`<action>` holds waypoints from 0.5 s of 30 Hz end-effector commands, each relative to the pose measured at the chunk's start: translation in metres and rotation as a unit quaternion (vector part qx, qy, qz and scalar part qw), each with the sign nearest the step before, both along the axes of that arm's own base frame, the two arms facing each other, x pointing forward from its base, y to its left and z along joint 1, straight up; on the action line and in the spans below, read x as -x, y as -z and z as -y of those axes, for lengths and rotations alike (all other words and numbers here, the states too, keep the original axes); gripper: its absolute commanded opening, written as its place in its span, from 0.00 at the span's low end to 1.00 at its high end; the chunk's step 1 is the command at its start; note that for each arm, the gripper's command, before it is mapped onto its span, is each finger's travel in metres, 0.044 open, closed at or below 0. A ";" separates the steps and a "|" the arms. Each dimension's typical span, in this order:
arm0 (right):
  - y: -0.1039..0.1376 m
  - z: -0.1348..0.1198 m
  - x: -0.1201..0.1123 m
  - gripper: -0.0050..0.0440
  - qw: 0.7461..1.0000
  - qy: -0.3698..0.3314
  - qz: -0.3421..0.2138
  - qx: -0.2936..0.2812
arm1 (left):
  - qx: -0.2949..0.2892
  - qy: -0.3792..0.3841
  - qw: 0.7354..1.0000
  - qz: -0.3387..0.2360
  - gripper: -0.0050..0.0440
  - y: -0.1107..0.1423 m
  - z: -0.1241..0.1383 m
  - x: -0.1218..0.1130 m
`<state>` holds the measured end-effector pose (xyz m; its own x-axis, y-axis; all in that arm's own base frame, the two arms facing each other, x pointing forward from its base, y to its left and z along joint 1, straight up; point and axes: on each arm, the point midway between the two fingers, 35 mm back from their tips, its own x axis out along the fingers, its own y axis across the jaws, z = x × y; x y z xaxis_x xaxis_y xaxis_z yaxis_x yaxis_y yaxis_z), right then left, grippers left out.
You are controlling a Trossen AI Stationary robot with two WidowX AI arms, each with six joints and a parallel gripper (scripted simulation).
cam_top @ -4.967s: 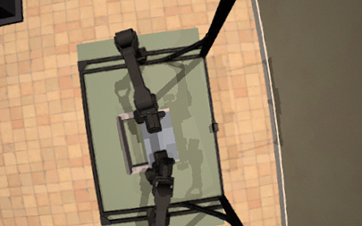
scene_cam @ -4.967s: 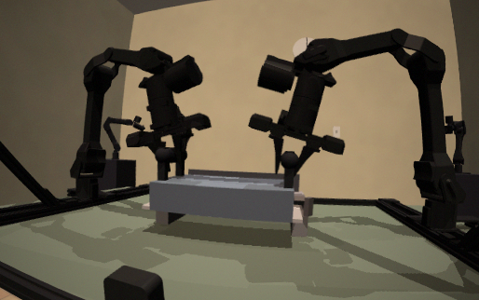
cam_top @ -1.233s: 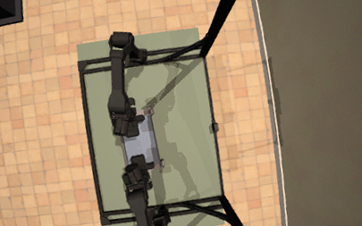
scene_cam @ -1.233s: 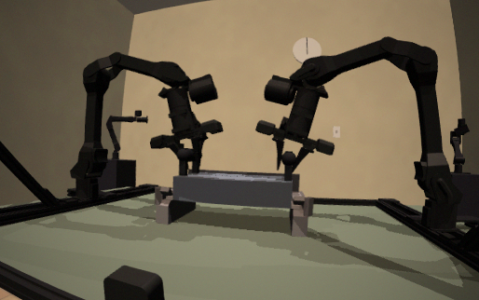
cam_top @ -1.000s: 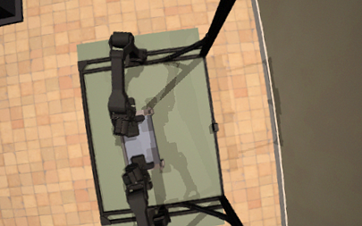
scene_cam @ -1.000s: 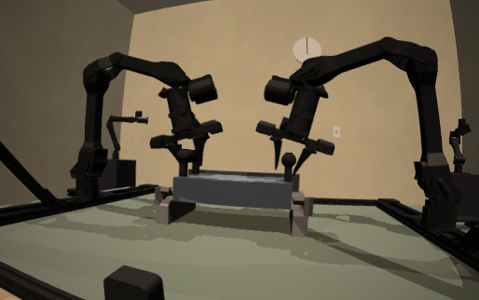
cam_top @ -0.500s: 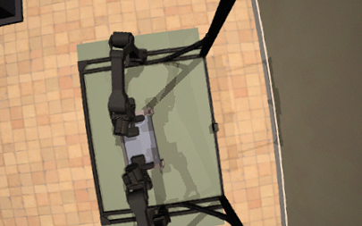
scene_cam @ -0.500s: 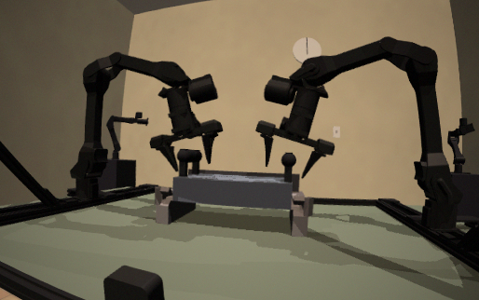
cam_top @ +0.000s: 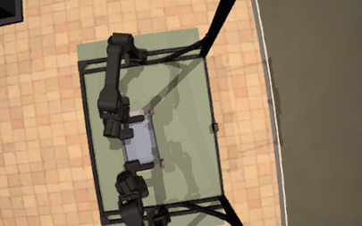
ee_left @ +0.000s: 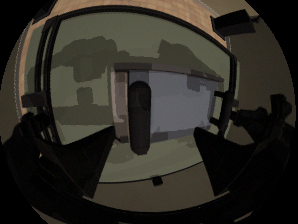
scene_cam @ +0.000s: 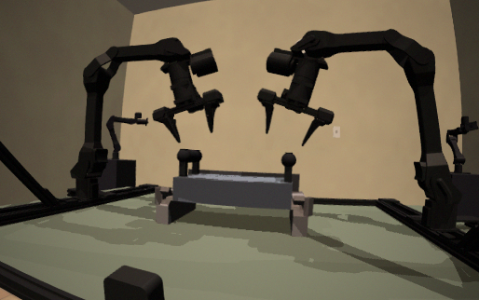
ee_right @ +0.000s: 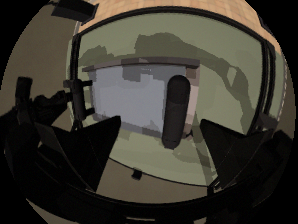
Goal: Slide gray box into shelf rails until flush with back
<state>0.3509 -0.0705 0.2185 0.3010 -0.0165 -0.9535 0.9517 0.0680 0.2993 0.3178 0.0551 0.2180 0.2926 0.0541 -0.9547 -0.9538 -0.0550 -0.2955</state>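
Note:
The gray box (scene_cam: 235, 188) sits level between the two side pieces of the pinkish shelf (scene_cam: 300, 211). From above, the box (cam_top: 139, 143) lies at the middle left of the green mat. A dark handle stands at each end of the box (scene_cam: 188, 158) (scene_cam: 289, 163). My left gripper (scene_cam: 193, 132) is open and empty, hanging above the left handle and clear of it. My right gripper (scene_cam: 286, 137) is open and empty above the right handle. The left wrist view shows its handle (ee_left: 137, 119) below the spread fingers. The right wrist view shows the other handle (ee_right: 176, 111).
A black frame (cam_top: 91, 141) runs around the green mat. A small dark block (scene_cam: 132, 284) stands at the mat's near edge. Small camera arms stand by both arm bases (scene_cam: 126, 123) (scene_cam: 458, 140).

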 end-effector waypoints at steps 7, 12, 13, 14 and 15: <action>-0.011 0.002 0.001 1.00 1.000 -0.003 -0.002 0.000 | 0.000 0.002 1.000 0.000 1.00 -0.011 -0.001 0.002; -0.011 0.002 0.001 1.00 1.000 -0.003 -0.002 0.000 | 0.000 0.002 1.000 0.000 1.00 -0.011 -0.001 0.002; -0.009 0.002 0.002 1.00 1.000 0.000 -0.004 -0.001 | 0.000 0.000 1.000 0.001 1.00 -0.011 -0.002 0.003; -0.009 0.002 0.002 1.00 1.000 0.000 -0.004 -0.001 | 0.000 0.000 1.000 0.001 1.00 -0.011 -0.002 0.003; -0.009 0.002 0.002 1.00 1.000 0.000 -0.004 -0.001 | 0.000 0.000 1.000 0.001 1.00 -0.011 -0.002 0.003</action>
